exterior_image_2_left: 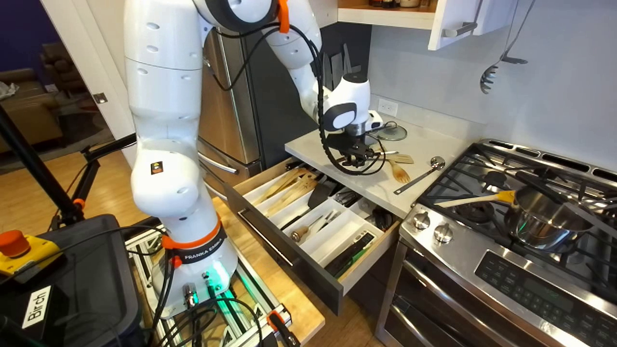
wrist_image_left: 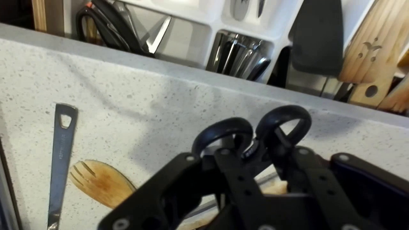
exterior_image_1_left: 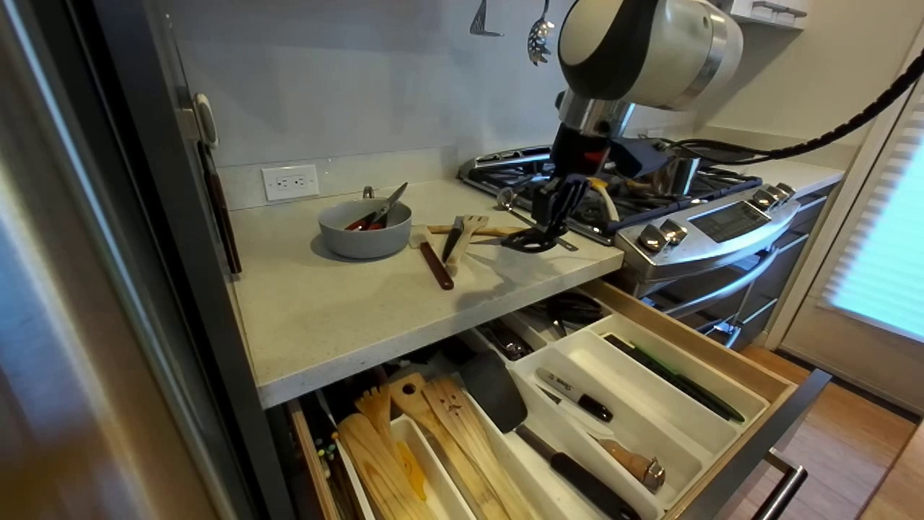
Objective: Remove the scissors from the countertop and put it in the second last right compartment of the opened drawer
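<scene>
My gripper (exterior_image_1_left: 552,217) is over the front of the pale countertop (exterior_image_1_left: 346,310). In the wrist view the gripper (wrist_image_left: 260,155) is shut on the scissors (wrist_image_left: 223,125), with their black looped handles showing at its fingertips. The scissors (exterior_image_1_left: 525,235) appear raised above the countertop; their blades are mostly hidden. The gripper (exterior_image_2_left: 355,159) also shows in an exterior view, where the scissors are hard to make out. The opened drawer (exterior_image_1_left: 693,336) lies below the counter edge with a white divided tray. Its rightmost slot holds dark and green-handled knives; the slot left of that shows bare white bottom.
A grey bowl (exterior_image_1_left: 364,245) with knives stands on the counter near wooden and brown-handled utensils (exterior_image_1_left: 437,267). A steel ladle (wrist_image_left: 60,153) lies near the stove (exterior_image_2_left: 482,193), which bears a pot (exterior_image_2_left: 544,226). Other black-handled scissors (wrist_image_left: 108,28) lie in a rear drawer compartment.
</scene>
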